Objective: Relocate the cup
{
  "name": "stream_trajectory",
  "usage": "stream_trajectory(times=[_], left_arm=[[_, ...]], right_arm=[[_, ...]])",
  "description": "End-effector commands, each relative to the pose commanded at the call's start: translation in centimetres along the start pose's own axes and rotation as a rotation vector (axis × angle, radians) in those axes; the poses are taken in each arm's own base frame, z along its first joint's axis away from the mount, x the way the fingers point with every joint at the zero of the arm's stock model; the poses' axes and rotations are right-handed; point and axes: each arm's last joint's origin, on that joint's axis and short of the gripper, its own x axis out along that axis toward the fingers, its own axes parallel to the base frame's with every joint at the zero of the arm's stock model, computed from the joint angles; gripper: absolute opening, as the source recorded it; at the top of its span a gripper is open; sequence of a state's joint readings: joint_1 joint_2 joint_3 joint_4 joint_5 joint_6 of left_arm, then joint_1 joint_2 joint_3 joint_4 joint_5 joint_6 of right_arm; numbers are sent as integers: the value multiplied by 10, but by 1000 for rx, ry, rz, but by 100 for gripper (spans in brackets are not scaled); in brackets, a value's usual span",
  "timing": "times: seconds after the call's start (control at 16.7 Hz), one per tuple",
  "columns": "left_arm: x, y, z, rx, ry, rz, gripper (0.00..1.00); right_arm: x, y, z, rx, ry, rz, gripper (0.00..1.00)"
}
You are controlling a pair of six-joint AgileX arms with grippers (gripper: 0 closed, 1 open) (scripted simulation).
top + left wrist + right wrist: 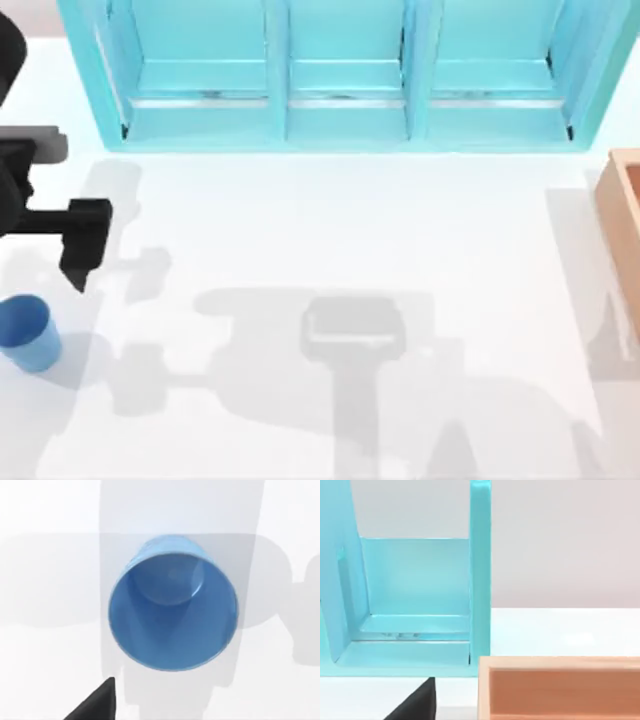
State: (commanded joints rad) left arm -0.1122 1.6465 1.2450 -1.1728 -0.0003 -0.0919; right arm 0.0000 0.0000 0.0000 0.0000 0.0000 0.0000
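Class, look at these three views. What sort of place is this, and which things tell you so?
Probably a simulated tabletop workspace for robot practice: a plain white table, a turquoise cabinet with open compartments at its far edge, a small blue handleless cup near the left claw, and an orange-brown open box.

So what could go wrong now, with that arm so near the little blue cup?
The cup stands upright near the table's left edge, so a clumsy nudge might push it off. The left hand sits just beside it, not around it; coming down off-centre could tip the cup over.
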Motion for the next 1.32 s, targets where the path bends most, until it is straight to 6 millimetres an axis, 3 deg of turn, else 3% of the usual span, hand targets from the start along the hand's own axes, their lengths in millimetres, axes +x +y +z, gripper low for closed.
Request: stream_trajectory(times=[0.48,0.78,1.32], left_arm=[[83,-1,1,1,-7,-1,100],[89,-1,0,1,-4,0,100],[89,-1,0,1,-4,0,32]], right_arm=[[0,0,0,0,0,0,100],[0,0,0,0,0,0,100],[0,0,0,0,0,0,100]])
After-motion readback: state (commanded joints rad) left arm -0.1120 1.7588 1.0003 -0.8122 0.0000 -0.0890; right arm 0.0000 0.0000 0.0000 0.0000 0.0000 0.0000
